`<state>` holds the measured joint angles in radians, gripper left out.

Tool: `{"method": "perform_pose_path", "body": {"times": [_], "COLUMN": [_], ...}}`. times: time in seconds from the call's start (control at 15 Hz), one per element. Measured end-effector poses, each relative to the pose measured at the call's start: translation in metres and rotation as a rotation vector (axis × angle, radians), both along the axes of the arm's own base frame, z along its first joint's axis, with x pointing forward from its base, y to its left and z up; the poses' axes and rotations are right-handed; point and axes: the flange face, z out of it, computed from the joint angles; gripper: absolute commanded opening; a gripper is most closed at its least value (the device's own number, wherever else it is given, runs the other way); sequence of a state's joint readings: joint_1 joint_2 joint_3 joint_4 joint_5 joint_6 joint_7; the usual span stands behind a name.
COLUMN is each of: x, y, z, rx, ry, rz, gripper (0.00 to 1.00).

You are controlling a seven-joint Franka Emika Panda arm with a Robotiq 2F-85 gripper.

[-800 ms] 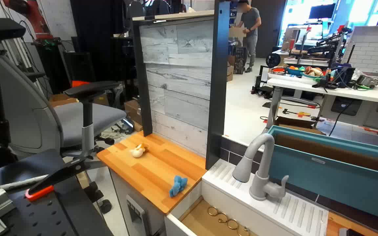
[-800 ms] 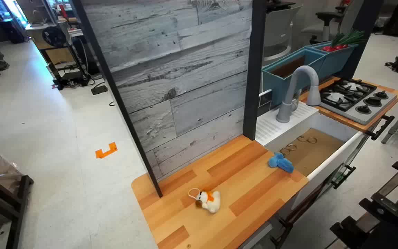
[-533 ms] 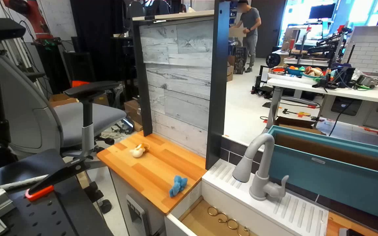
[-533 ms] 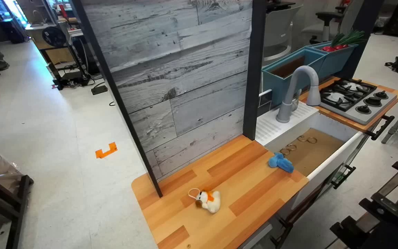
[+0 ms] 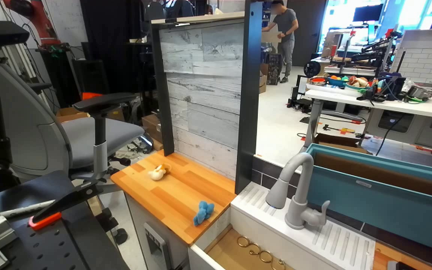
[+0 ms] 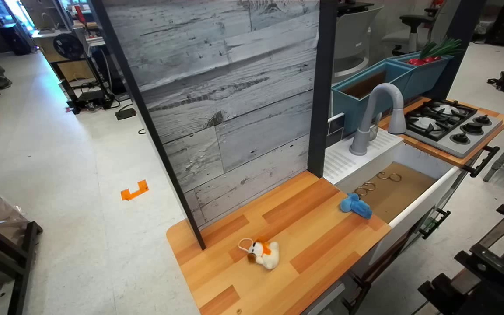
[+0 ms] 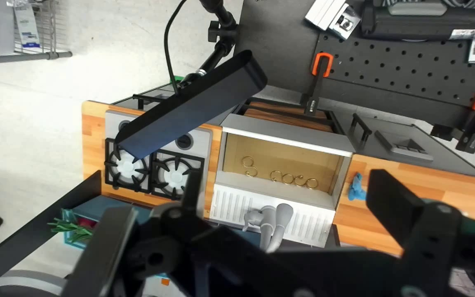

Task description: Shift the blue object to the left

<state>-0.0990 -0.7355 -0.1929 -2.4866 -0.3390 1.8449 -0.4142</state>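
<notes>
Gripper [image 7: 285, 186] is holding its jaws wide; the blue object [image 5: 204, 213] is lying unmoved; a distant person [image 5: 286, 25] is reaching farther sideways.

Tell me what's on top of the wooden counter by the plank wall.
A blue object near the sink, and a plush toy. The counter directly under each is covered; in the wrist view, the gripper hides more of it.

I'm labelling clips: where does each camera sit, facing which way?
Wrist view: overhead, facing down at the sink; open gripper shows.
An exterior view: high, sink side, facing counter and grey panel; gripper unseen.
An exterior view: high, counter's outer end, facing sink and stove; gripper unseen.
Both exterior views share the blue object and tap.
</notes>
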Motion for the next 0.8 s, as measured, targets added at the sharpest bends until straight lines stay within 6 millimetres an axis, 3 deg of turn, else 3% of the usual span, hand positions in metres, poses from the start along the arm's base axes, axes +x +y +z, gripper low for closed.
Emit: {"method": "perform_pose_path", "body": {"times": [0.27, 0.8], "x": [0.036, 0.124], "y": [0.026, 0.109], "z": [-0.039, -0.153], "rx": [0.023, 0.05], "ry": [0.081, 0.248], "rz": [0.0, 0.006], "gripper": [1.0, 1.0]}}
